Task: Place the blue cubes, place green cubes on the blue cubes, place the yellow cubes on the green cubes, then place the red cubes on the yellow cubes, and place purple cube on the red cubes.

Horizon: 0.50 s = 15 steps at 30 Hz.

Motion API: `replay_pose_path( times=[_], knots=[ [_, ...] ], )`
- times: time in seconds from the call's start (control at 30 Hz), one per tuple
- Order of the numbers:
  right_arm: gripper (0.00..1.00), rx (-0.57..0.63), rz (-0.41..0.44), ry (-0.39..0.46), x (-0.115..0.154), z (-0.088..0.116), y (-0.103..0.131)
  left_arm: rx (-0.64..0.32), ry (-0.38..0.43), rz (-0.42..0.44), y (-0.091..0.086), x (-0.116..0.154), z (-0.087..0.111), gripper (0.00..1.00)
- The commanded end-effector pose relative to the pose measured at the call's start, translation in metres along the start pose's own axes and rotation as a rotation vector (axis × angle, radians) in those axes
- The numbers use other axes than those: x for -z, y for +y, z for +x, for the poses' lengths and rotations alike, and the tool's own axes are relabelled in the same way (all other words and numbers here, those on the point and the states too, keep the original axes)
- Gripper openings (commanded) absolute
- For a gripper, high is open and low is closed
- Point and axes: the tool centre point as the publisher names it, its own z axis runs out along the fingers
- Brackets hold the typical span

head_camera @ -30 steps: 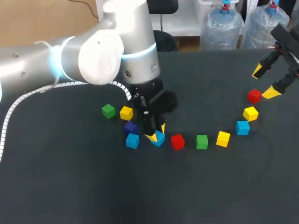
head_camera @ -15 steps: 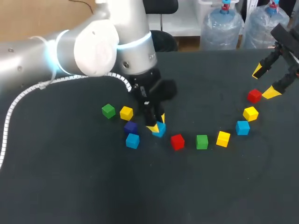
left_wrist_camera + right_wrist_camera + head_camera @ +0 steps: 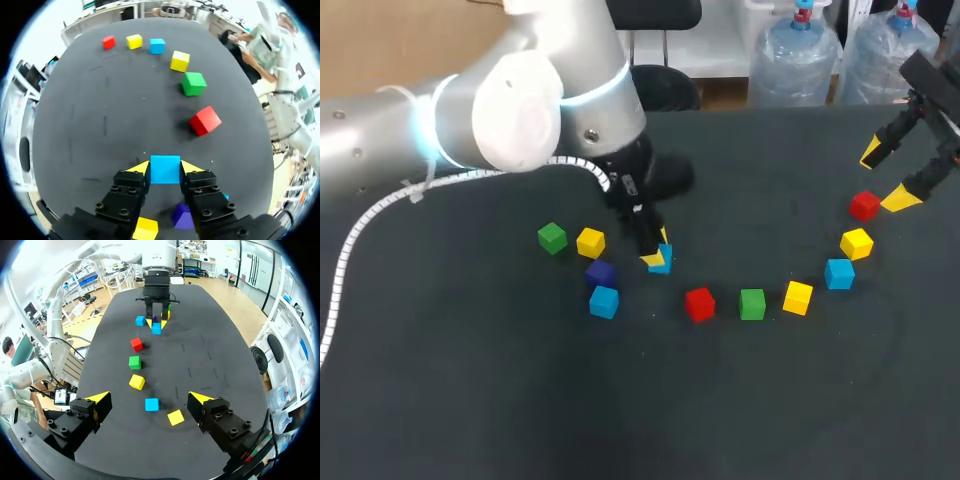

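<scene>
Cubes in five colours lie strung across our dark desk (image 3: 470,400). Our left arm (image 3: 520,110) comes in over the desk's middle. Its tool (image 3: 655,258) is closed on the held blue cube (image 3: 662,262), with one yellow-tipped finger flat against each of two opposite faces. In the left wrist view that cube sits squarely between the tips, untilted. We judge it to be just off the desk, though we cannot be sure.

Our right arm (image 3: 930,80) hangs at the far right edge. Its tool (image 3: 886,178) is spread wide with nothing in it, above a red cube (image 3: 864,206).

The set-down turns on where the other blues lie. A second blue cube (image 3: 604,301) is near the held one, on its left and just beside the purple cube (image 3: 600,271), so our left arm is the nearer one there. A third blue cube (image 3: 839,273) lies well apart to the right, close to the right tool. A cube has no long axis, so only squareness matters when we lower it.
</scene>
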Motion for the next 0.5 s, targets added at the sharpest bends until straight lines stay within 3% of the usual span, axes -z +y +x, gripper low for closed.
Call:
replay_pose_path(
  times=[0.03,0.23,0.5],
  knots=[
    [1.0,0.001,-0.001,-0.001,0.0,0.0,-0.001,0.048,-0.023,-0.036,-0.001,0.0,0.006,0.0],
    [1.0,0.001,-0.001,-0.001,0.0,0.0,-0.001,0.104,-0.034,-0.065,0.009,0.001,0.007,0.0],
    [1.0,0.001,-0.001,-0.001,0.0,0.0,-0.001,0.08,0.015,-0.069,0.017,-0.004,0.006,0.0]
  ],
)
